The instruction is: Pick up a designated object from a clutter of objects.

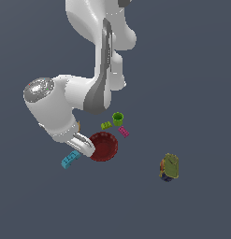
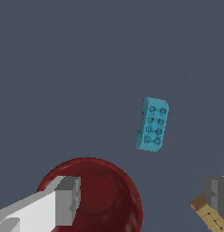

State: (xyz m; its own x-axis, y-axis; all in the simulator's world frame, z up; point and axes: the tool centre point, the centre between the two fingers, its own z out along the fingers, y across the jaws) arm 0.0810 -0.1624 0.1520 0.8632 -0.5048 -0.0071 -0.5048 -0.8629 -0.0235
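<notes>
The designated object, a small cyan-blue studded brick [image 1: 70,159] [image 2: 153,124], lies flat on the grey floor beside the dark red ribbed bowl [image 1: 104,146] [image 2: 109,195], on the exterior view's left of it. My gripper [image 1: 83,144] [image 2: 143,195] hangs open above the bowl's rim with nothing between its fingers. It is not over the brick, which lies clear of both fingertips [image 2: 68,198]. Around the bowl is the rest of the clutter of objects: a lime brick [image 1: 106,125], a green cup [image 1: 118,118] and a magenta brick [image 1: 123,131].
A tan block [image 2: 211,213] sits right under one finger in the wrist view. An olive-green canister [image 1: 169,167] stands apart at the exterior view's right. The arm's bulky links hang over the area behind the bowl.
</notes>
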